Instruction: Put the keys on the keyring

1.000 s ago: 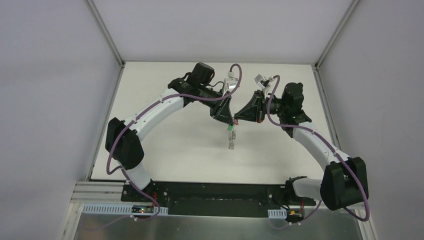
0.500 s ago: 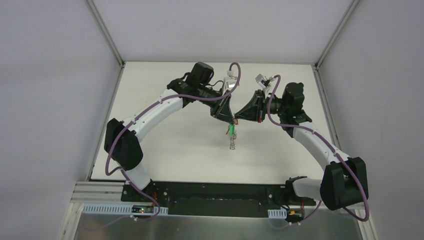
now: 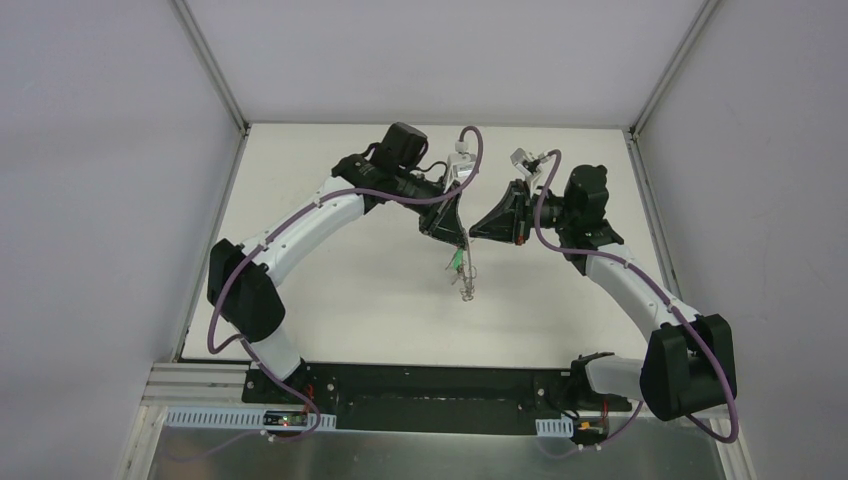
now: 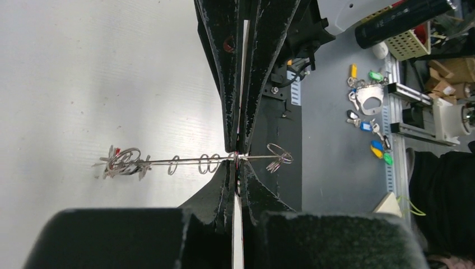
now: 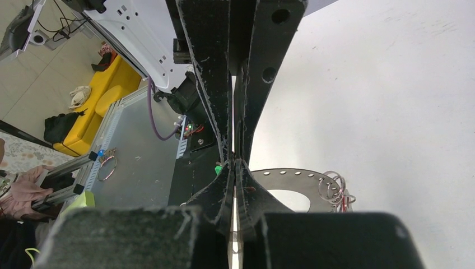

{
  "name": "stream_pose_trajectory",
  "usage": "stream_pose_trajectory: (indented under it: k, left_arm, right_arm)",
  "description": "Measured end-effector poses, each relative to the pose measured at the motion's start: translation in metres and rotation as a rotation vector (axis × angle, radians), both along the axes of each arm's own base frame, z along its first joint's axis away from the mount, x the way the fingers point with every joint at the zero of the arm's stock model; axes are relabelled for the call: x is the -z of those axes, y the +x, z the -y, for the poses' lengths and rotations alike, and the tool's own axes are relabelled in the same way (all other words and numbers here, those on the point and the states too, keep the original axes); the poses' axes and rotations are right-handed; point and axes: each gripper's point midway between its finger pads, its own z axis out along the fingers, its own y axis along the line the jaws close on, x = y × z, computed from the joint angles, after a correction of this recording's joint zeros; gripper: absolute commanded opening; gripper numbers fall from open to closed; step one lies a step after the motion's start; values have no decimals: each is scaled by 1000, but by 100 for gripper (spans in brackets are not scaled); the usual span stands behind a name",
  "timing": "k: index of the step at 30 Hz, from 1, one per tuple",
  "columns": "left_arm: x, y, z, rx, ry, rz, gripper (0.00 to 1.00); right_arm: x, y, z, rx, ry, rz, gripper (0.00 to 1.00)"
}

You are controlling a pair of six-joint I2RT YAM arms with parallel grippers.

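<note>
The keyring, a flat grey ring with holes along its rim, hangs above the table between the two gripper tips. My left gripper is shut on its rim. In the left wrist view the keyring is a thin edge-on line passing through my left gripper, with wire loops strung on it. My right gripper is shut beside the same keyring, right at my right gripper's tips. A green key hangs just below the left fingertips. A red key sits at the far end.
The white table lies below the hanging ring. The black base rail runs along the near edge. Beyond that edge, spare coloured keys and another ring lie on a grey bench.
My left gripper's jaws have closed onto the ring. The hanging ring has tilted slightly, its lower end swinging right. Both arms have hardly moved.
</note>
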Motion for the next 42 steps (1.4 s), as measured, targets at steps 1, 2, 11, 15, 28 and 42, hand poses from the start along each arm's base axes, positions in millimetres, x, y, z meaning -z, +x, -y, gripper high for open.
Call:
stream_pose_trajectory:
  k: [1,2,11,15,28,42]
  left_arm:
    - [-1,0,-1,-2,8,8,0]
    - [-1,1,-2,-5,19,20,0]
    - [-13,1,-24,-41,150,87,0]
    - [-16,-2,-34,-50,205,98,0]
    - [-5,-14,-35,-36,276,39,0]
    - [-3,-15,-17,-35,245,-43,0]
  right_arm:
    - [0,0,0,-1,0,0,0]
    - [0,0,0,0,0,1,0]
    - [-1,1,1,3,2,9,21]
    - [-1,2,1,5,2,11,27]
    - [-1,-6,-5,-28,3,11,41]
    - [6,-14,-17,-69,-5,-12,40]
